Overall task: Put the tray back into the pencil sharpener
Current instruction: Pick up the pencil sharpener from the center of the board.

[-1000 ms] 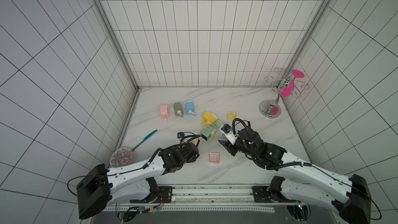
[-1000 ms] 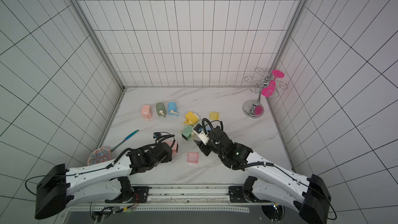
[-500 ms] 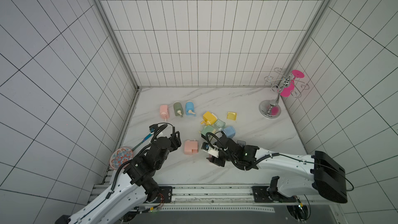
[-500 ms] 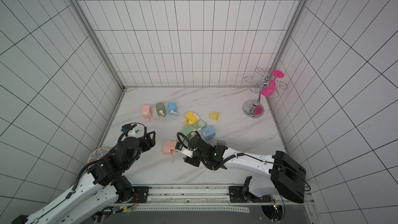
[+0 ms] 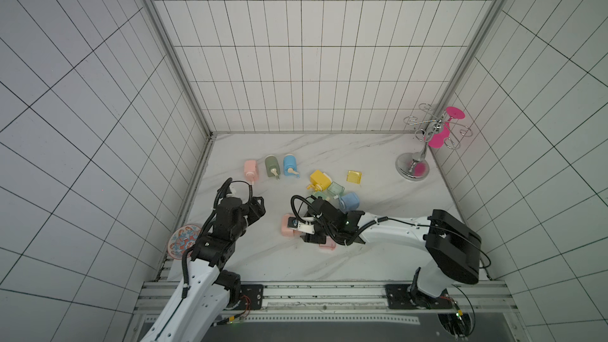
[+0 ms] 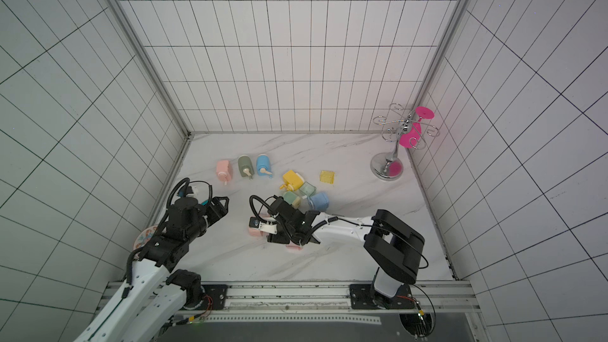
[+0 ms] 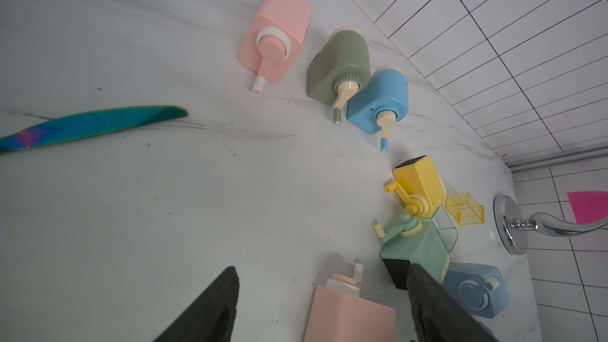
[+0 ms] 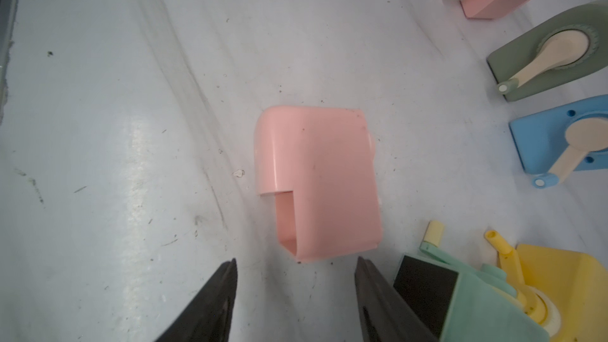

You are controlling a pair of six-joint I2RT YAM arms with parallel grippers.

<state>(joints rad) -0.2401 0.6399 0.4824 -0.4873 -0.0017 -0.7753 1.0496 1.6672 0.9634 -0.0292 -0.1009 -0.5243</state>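
Over the last second the picture has turned around. The left arm, which lay stretched low across the marble table, has drawn back toward the left wall and lifted. The right arm has left the mint-green sharpener and swung in over the pink pencil sharpener, which now lies on its side with nothing holding it. That tells you the body has been set down and readied, but the insertion has not begun. In the right wrist view its tray slot gapes empty, facing the fingers.

The pink tray has not shifted. It sits on the table near the sharpener, toward the right arm's base, and only its edge shows under the right wrist in both top views.

Your left gripper is spread wide and empty, hovering near the sharpener's crank end without touching it. Your right gripper is likewise parted and carries nothing — its tips stop just short of the slot end. The tray looks like the next thing to fetch — and the right arm probably has to back off it first.
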